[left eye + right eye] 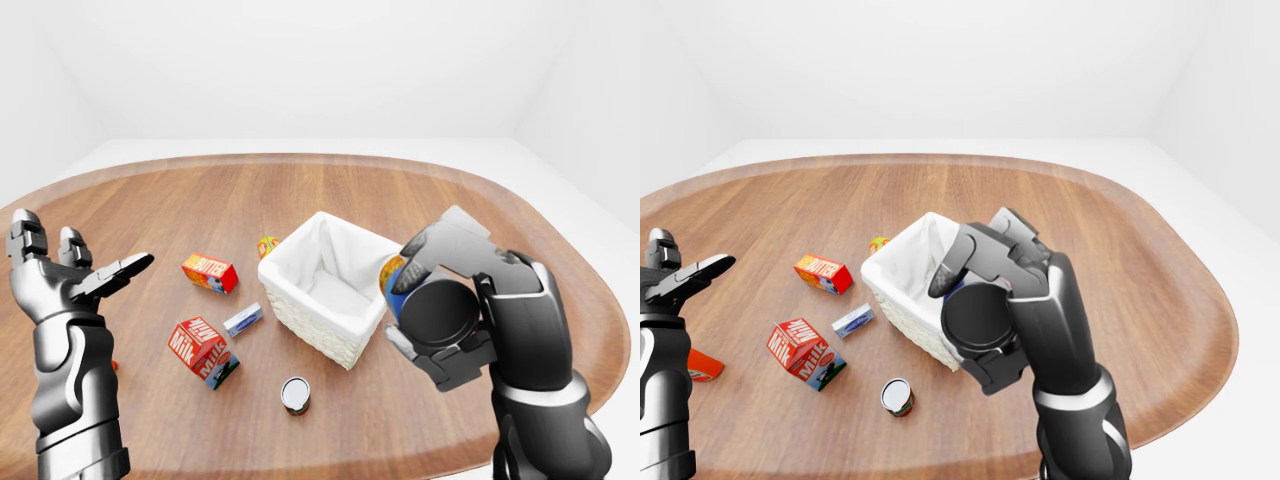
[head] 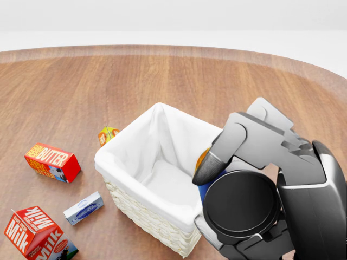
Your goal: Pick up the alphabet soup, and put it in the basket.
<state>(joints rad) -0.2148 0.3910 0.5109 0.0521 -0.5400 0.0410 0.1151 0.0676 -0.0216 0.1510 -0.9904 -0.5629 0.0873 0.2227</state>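
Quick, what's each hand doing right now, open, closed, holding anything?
Left hand: open, empty, raised over the table's left side.
Right hand: shut on the soup can, beside the basket.

The right hand point(image 1: 440, 310) is showing a glossy dark-grey shell with the round black end of the soup can held in its grip. Its fingers point(image 2: 222, 146) are built of blocky silver-grey segments, darkening toward near-black tips. A pale silver ring is banding the wrist above a rounded dark forearm. The left hand point(image 1: 70, 275) is wearing the same metallic grey, its knuckles squared and its forearm ringed in stacked, ribbed sections.
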